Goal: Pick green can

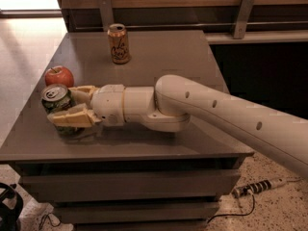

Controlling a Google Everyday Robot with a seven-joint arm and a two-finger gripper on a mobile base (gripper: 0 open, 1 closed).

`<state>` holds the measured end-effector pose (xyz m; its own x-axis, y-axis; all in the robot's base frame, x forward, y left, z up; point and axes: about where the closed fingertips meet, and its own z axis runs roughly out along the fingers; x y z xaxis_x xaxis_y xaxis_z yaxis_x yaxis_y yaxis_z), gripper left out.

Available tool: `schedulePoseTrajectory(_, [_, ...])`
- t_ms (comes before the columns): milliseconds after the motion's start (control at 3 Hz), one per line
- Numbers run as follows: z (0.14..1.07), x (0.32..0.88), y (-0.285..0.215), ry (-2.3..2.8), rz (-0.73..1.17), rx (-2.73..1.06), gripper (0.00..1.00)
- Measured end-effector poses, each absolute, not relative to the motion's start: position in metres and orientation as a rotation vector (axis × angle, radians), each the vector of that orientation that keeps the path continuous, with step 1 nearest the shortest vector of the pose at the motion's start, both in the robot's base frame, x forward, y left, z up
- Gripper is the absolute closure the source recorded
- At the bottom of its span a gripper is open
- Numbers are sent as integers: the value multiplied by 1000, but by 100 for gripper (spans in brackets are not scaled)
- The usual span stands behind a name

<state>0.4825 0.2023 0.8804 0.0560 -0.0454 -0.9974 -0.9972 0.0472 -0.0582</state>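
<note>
The green can [54, 99], with a mottled green-and-white label and a silver top, stands upright near the left edge of the grey table [159, 52]. My gripper [63, 105] reaches in from the right and straddles the can. One tan finger [82, 91] lies behind the can and the other [72, 118] presses against its front. The fingers look closed on the can, whose middle is hidden behind the front finger. The can still seems to rest on the table.
A red apple [59, 75] sits just behind the green can, close to the far finger. An orange-tan can [118, 44] stands at the back of the table. A wooden wall with metal brackets runs behind. A cable lies on the floor at the lower right [255, 186].
</note>
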Motion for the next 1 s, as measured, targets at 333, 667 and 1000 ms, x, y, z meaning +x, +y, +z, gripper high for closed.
schedulePoseTrajectory(333, [881, 481, 204, 1219, 1112, -1235, 100])
schedulePoseTrajectory(667, [890, 482, 204, 1202, 1109, -1247, 100])
schedulePoseTrajectory(1000, [917, 483, 198, 1174, 1066, -1271, 100])
